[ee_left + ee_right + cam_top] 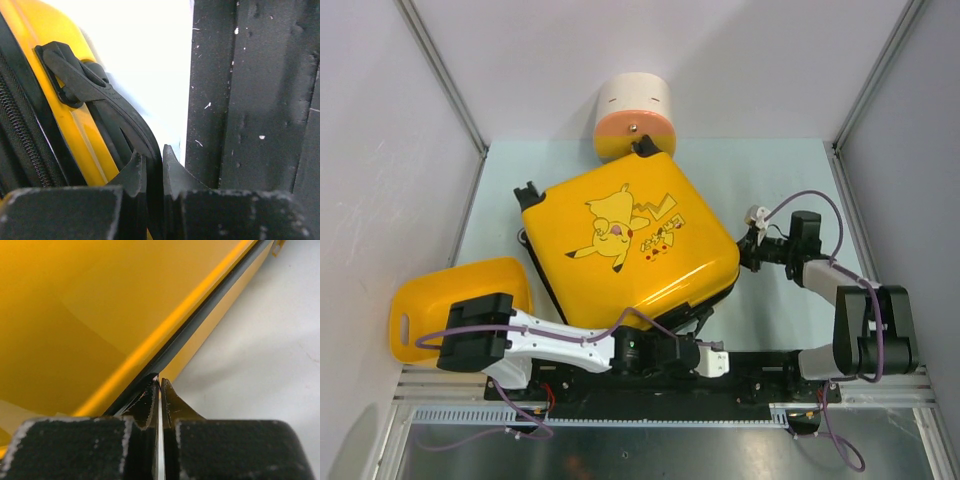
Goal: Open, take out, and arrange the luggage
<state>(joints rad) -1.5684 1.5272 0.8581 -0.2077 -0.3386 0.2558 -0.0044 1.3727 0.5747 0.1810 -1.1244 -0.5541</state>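
The luggage (620, 250) lies flat in the middle of the pale blue-green surface (780, 190), turned diagonally, its printed shell facing up. It is a hard, glossy yellow case with rounded corners and shallow moulded ridges. A Pikachu cartoon (615, 235) with small dark-outlined yellow lettering beside it sits on top. A black fitting (528, 192) juts from its far-left corner. A band of black zipper (20, 135) with fine, ribbed teeth runs around the side, and the case looks shut.

On the near side, a matte black rubbery handle (100, 95) arcs out of a recessed mount in the yellow shell. The left hand (154, 162) is clamped on this strap, its dark, scuffed fingers nearly together with the strap between them.

The right hand (160, 387) is at the case's right edge, fingers fully together, tips pressed at the dark seam between the two yellow halves. A thin pale sliver shows between them; whether they pinch anything I cannot tell.

A smaller plain yellow tub (450, 300) with a slot grip rests at the left. A cream-and-orange cylinder (635, 115) stands just beyond the case's far corner.
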